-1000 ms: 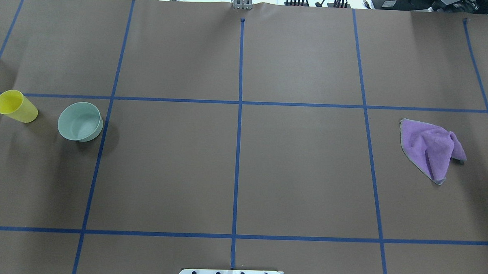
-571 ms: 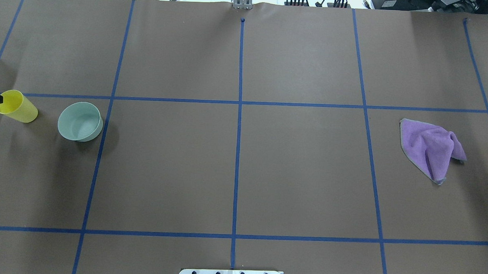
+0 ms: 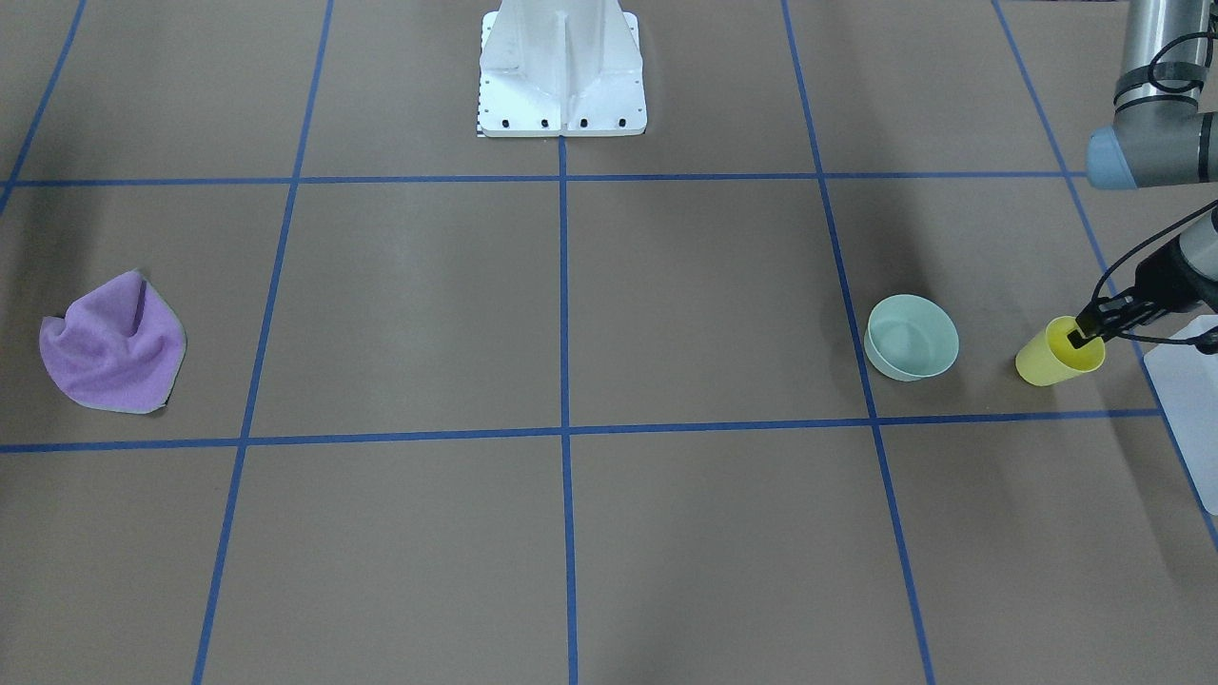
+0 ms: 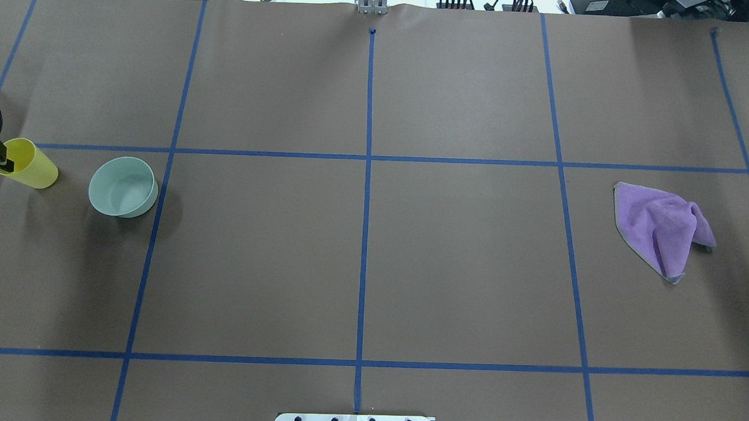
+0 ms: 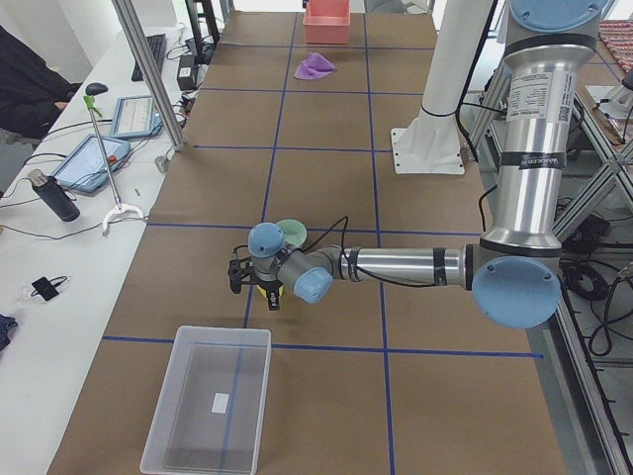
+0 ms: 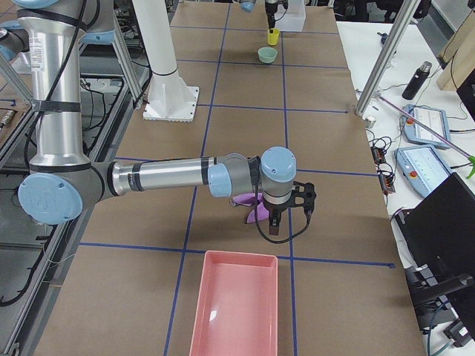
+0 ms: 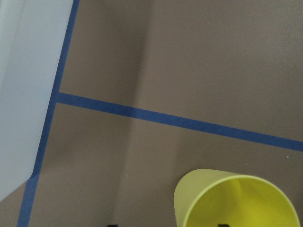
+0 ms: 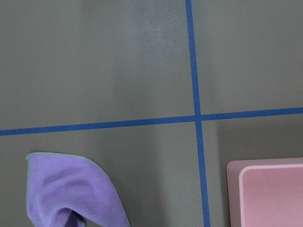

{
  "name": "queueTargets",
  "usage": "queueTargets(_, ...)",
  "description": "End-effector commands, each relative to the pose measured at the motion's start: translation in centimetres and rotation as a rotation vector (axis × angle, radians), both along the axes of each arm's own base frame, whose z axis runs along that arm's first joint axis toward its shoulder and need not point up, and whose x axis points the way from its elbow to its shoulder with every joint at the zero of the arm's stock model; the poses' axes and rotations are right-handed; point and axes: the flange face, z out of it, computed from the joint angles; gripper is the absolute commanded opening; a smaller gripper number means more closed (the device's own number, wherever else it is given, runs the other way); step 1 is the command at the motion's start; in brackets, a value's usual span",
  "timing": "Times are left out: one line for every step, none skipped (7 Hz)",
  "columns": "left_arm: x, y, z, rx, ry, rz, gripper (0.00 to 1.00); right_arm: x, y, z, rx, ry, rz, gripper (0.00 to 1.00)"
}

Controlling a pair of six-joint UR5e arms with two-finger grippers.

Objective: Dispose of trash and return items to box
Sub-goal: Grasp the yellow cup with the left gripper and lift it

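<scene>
**Cup rim straddled by parted left jaws**

Yellow cup (image 3: 1051, 362) stands upright, mouth up, on the brown-papered worktop (image 4: 459, 269) near the end on the robot's left. The left arm (image 3: 1156, 152) reaches down to it. The left jaws are parted and set astride the cup's wall: one fingertip (image 3: 1076, 337) dips inside the mouth, the other sits outside the rim. In the left wrist view the two dark tips show at the bottom edge, either side of that wall. Whether either tip touches the plastic cannot be told.

The mint-green bowl (image 3: 912, 349) sits upright near the cup, apart from it, on the side toward the table's middle. The translucent white box (image 5: 210, 396) lies beyond the cup at the very end of the worktop, across a blue tape line (image 5: 326, 348). Both cup and bowl are outside it.

At the opposite end, the right arm (image 6: 171, 176) hangs over a crumpled purple cloth (image 4: 660, 230). The right jaws show only in the right side view, wide open and empty. A pink bin (image 6: 236, 308) sits near the cloth, its corner just in the right wrist view. The white pedestal base (image 3: 561, 67) stands at the robot's edge of the worktop, at its middle.
</scene>
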Motion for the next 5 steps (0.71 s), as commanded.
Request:
queueTargets(0.3,0.1,-0.6,0.007,0.014,0.004,0.0,0.0,0.0,-0.3,0.003,-0.003,-0.001,1.0)
queueTargets(0.0,1.0,-0.8,-0.005,0.052,0.028,0.0,0.0,0.0,-0.3,0.001,-0.003,0.001,1.0)
queueTargets(-3.5,0.4,-1.6,-0.015,0.096,-0.016,0.0,0.0,0.0,-0.4,0.003,-0.004,0.002,1.0)
queueTargets(-7.6,-0.3,-2.2,-0.02,0.14,-0.071,0.0,0.0,-0.2,-0.6,0.003,-0.004,0.002,1.0)
queueTargets(-10.5,-0.6,-2.0,-0.04,0.141,-0.125,0.0,-0.1,-0.2,-0.7,0.003,-0.016,0.001,1.0)
